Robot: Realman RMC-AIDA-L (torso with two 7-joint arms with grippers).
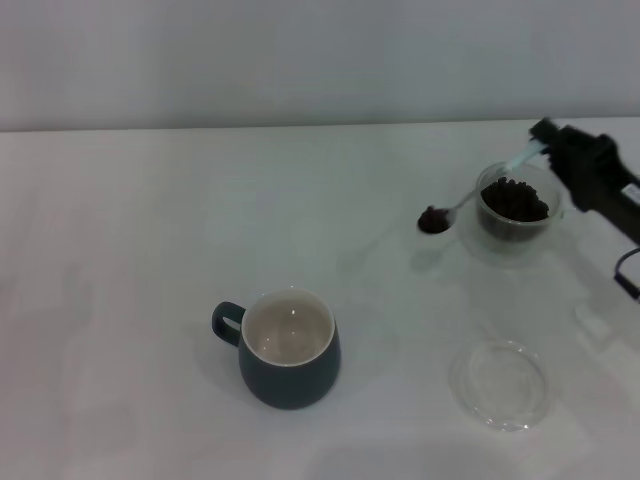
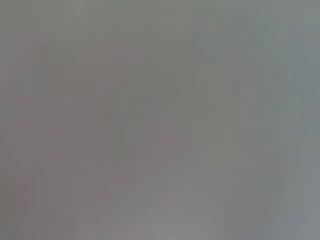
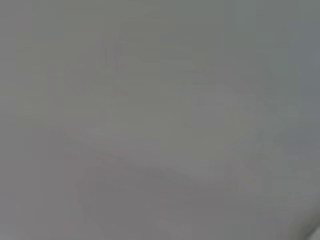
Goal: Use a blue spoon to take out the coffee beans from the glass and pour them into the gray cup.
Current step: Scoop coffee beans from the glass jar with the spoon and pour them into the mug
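In the head view my right gripper (image 1: 545,140) is shut on the pale-blue handle of the blue spoon (image 1: 470,196) at the far right of the table. The spoon slants down to the left, and its bowl holds a small heap of coffee beans (image 1: 433,220) in the air just left of the glass (image 1: 518,212). The glass stands on the table and holds a dark pile of beans. The gray cup (image 1: 288,350) stands at front centre, handle to the left, with its cream inside bare. The left gripper is out of view. Both wrist views show only blank grey.
A flat clear saucer (image 1: 500,385) lies on the white table (image 1: 150,250) in front of the glass, right of the gray cup. A pale wall runs along the table's far edge.
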